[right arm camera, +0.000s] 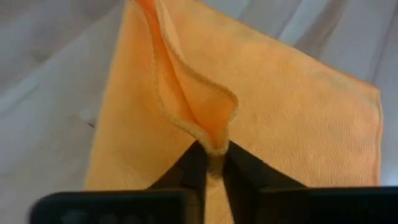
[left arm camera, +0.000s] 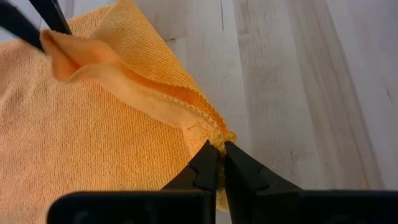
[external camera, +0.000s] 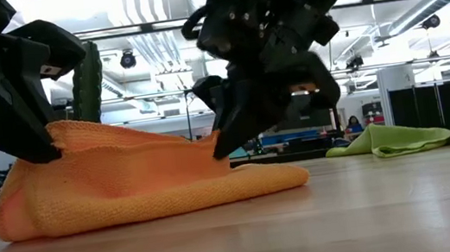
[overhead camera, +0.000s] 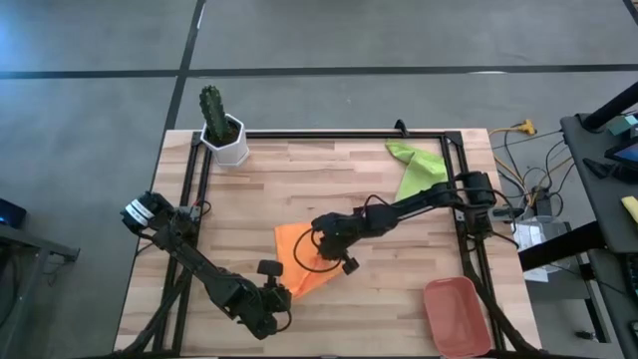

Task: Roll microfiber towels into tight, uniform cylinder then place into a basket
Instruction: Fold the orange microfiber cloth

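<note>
Orange towel [overhead camera: 302, 261] pinched at two edges — both grippers clamped on it.
Left gripper [left arm camera: 219, 163] at the towel's 6 o'clock corner, jaws together on the hem; right gripper [right arm camera: 212, 163] at its 2 o'clock edge, jaws tight on a raised fold. Green towel [overhead camera: 417, 168] crumpled toward the table [overhead camera: 329, 179]'s 1 o'clock, basket [overhead camera: 456, 316] at 5 o'clock — well apart.

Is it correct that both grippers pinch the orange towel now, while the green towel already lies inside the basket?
Not quite. The left gripper and right gripper do each pinch an edge of the orange towel. But the high view shows the green towel crumpled on the table near the far right corner, well apart from the basket, which sits at the near right edge.
</note>
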